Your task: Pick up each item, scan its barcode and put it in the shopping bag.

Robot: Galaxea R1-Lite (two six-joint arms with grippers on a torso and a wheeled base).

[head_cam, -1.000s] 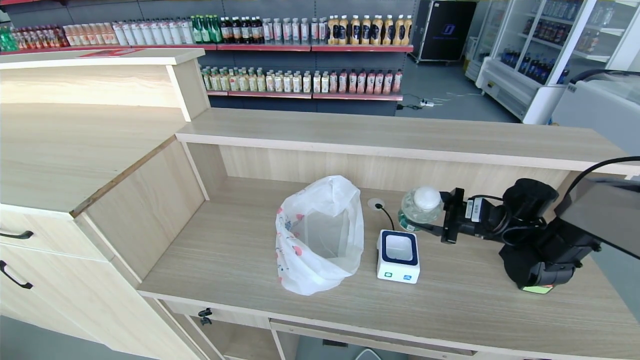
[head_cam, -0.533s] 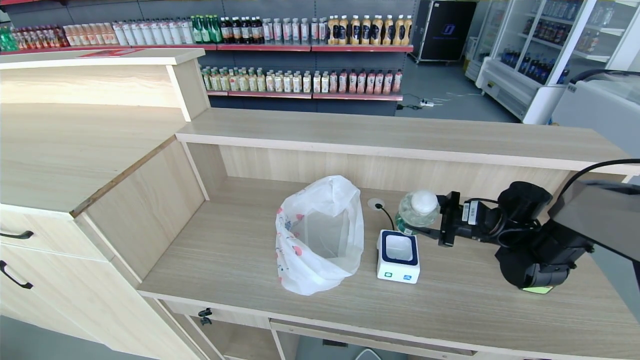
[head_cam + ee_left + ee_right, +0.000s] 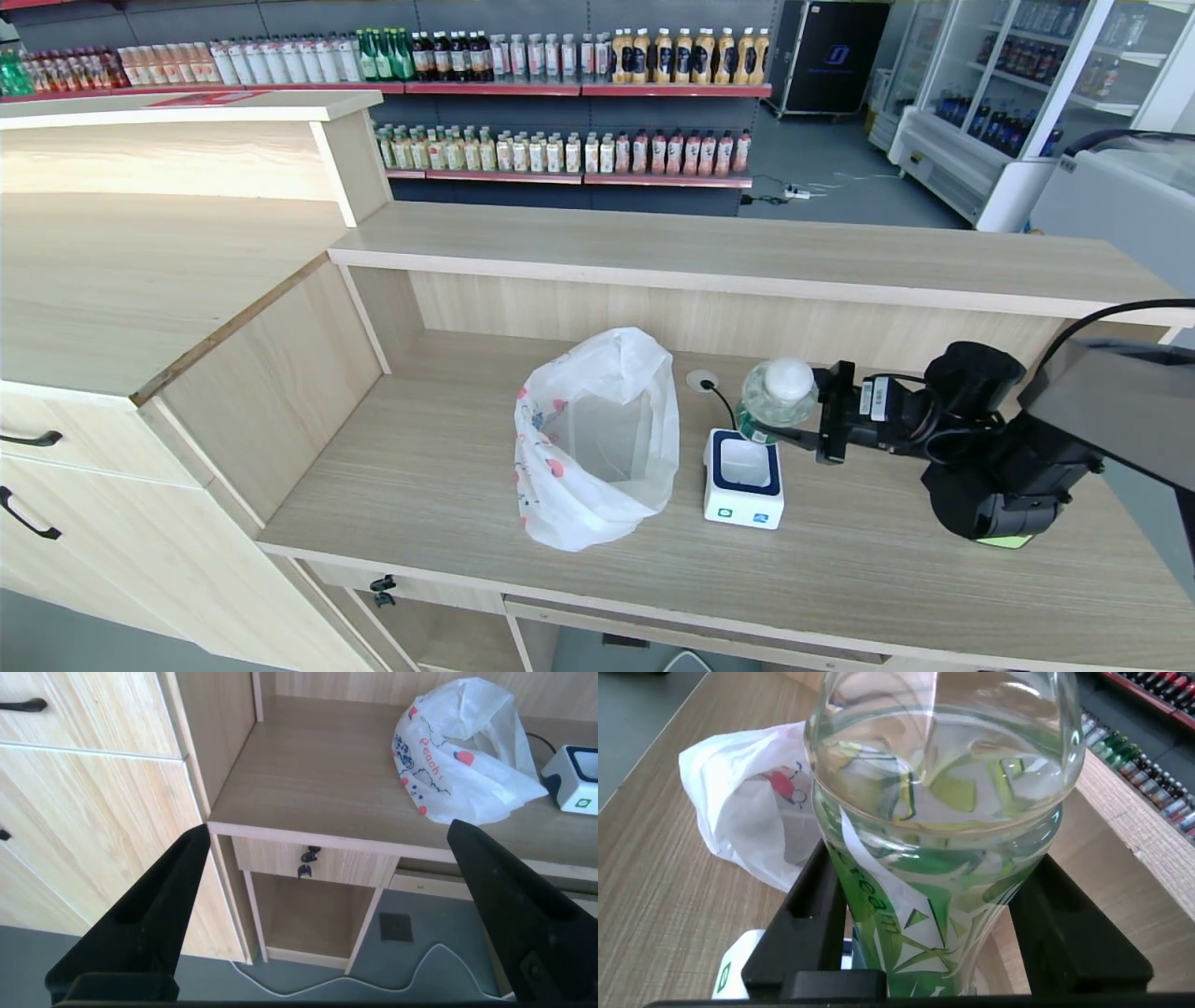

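Down in front of the counter [image 3: 887,560], the left gripper [image 3: 327,831] hangs with fingers wide apart. On top sit the shopping bag [image 3: 597,439] and the white scanner [image 3: 744,476]. Just behind the scanner, the right gripper [image 3: 784,417] squeezes a water bottle [image 3: 780,394], which stands straight up, white end on top.

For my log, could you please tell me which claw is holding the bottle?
The right claw, shut on the clear bottle by the scanner; the left claw is open and empty.
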